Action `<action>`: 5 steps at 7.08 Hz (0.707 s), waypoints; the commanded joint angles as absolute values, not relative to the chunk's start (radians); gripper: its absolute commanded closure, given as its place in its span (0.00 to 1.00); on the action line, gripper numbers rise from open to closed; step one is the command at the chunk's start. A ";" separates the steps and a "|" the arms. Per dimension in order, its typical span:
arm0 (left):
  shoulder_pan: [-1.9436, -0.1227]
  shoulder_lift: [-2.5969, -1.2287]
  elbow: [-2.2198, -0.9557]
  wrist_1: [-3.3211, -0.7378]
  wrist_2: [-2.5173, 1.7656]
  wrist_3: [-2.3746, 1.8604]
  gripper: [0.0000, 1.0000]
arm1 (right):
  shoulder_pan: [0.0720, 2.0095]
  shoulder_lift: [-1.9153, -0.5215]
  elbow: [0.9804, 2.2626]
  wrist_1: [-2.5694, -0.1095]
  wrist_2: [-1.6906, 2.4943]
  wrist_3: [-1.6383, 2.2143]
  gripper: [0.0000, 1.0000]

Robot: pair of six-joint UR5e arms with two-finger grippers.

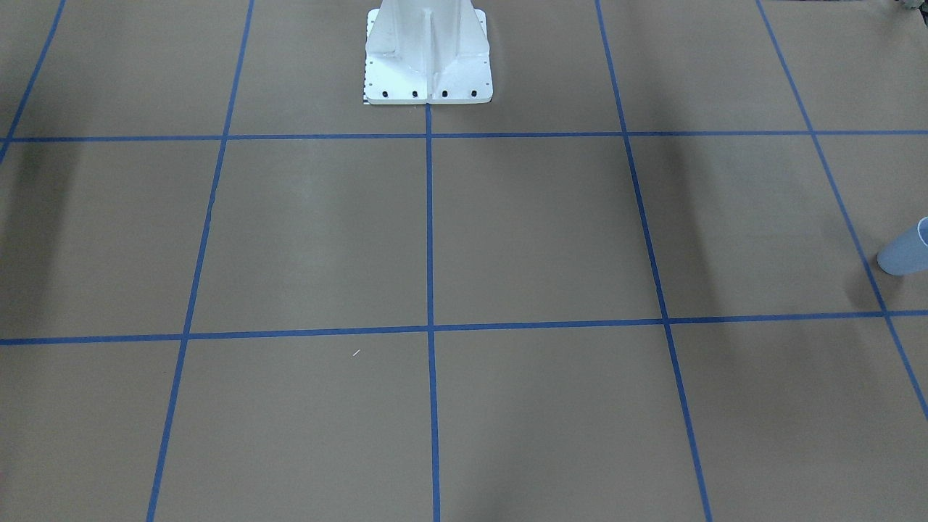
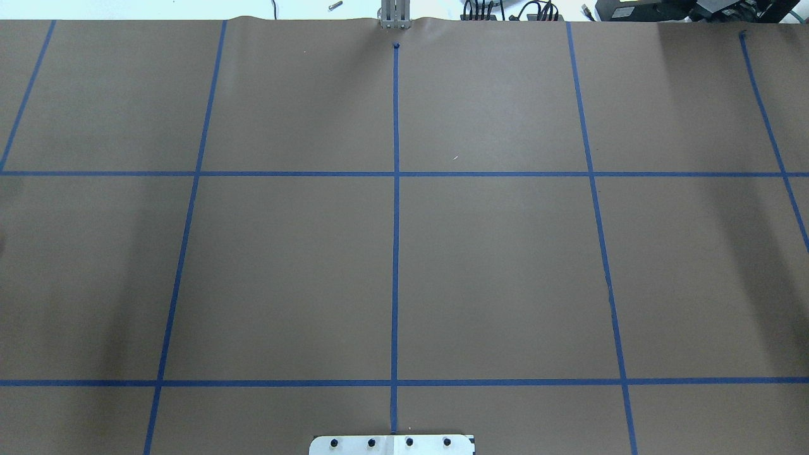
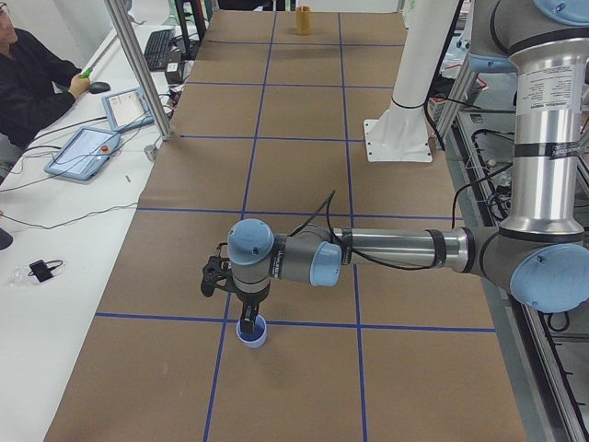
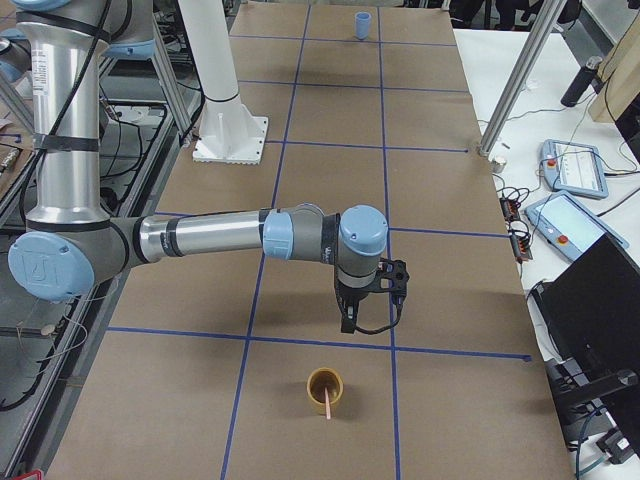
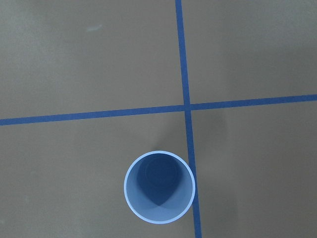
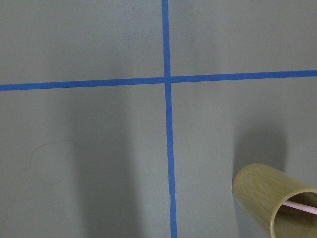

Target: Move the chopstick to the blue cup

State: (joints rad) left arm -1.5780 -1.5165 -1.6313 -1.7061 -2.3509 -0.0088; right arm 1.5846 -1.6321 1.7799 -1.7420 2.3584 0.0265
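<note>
The blue cup [image 5: 159, 193] stands upright and empty beside a tape crossing; it also shows in the exterior left view [image 3: 252, 333], at the front-facing view's right edge [image 1: 906, 250], and far off in the exterior right view [image 4: 363, 25]. The left gripper [image 3: 247, 319] hangs just over it; I cannot tell whether it is open or shut. A pink chopstick [image 4: 327, 402] leans in a tan cup [image 4: 325, 387], also seen in the right wrist view [image 6: 302, 207]. The right gripper [image 4: 368, 316] hovers above and behind the tan cup; I cannot tell its state.
The brown table is marked with a blue tape grid [image 2: 395, 174]. The white robot base [image 1: 428, 54] stands at the middle of one long edge. An operator [image 3: 32, 78] with tablets sits along the far side. The tan cup [image 3: 304, 20] stands at the opposite end from the blue cup.
</note>
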 commanded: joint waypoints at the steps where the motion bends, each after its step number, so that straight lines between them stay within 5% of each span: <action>1: -1.577 -1.517 -1.631 -1.709 -2.355 -0.009 0.01 | 1.585 -1.634 1.781 -1.741 2.404 0.026 0.00; 5: -1.575 -1.537 -1.626 -1.713 -2.358 -0.009 0.01 | 1.565 -1.600 1.796 -1.752 2.384 0.025 0.00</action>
State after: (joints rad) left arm -1.5755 -1.5331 -1.6250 -1.7123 -2.3563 -0.0106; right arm 1.5703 -1.6058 1.7963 -1.7487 2.3871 0.0246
